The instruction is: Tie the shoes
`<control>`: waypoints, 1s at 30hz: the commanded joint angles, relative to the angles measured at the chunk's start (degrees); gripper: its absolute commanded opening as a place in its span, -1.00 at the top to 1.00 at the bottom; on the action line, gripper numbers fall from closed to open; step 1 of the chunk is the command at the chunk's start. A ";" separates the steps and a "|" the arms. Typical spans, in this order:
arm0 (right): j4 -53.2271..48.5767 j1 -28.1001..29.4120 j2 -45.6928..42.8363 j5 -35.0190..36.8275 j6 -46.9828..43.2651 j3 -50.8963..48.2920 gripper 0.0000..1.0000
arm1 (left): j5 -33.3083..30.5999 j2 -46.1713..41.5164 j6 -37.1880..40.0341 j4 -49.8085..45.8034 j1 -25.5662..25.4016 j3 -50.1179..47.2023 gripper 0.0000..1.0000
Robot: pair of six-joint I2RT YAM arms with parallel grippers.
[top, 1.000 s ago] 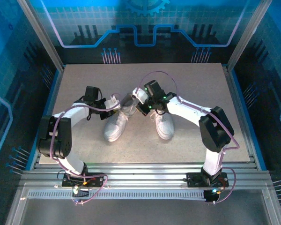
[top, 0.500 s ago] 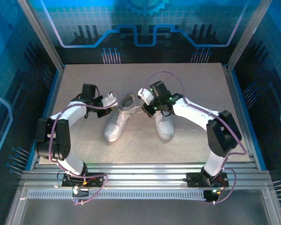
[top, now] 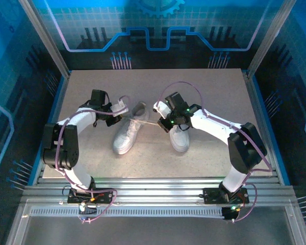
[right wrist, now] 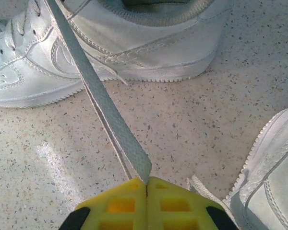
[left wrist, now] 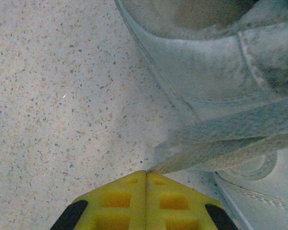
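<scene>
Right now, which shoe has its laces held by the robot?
The left shoe: the left gripper and right gripper each pinch a lace running taut from it. Neither gripper holds the right shoe.

Speckled beige bench [top: 219,92] is lying flat, w/ fine dark flecks showing close up in both wrist views. Blue back panel [top: 158,20] w/ circuit-line & gear graphic is standing behind it. Left aluminium post [top: 45,35] and right aluminium post [top: 273,35] are slanting up from the rear corners. Ribbed metal rails [top: 153,186] are running along the near edge.
</scene>
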 commanded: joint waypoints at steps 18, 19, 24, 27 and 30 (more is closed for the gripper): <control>-3.40 -0.74 0.21 -0.53 2.25 -2.24 1.00 | 0.13 3.91 -2.98 1.89 2.24 0.86 1.00; -3.44 -0.91 0.37 -0.56 2.38 -2.24 1.00 | 0.26 3.98 -3.05 2.00 2.28 0.83 1.00; -3.71 -1.25 0.59 -0.66 2.44 -2.32 1.00 | 0.39 4.54 -3.16 1.88 2.54 0.83 1.00; -3.83 -1.68 0.33 -0.57 2.47 -2.74 1.00 | 0.39 4.88 -3.15 1.91 2.56 0.83 1.00; -4.06 -2.10 0.07 -0.48 2.48 -3.16 1.00 | 0.46 5.20 -3.24 1.91 2.64 0.83 1.00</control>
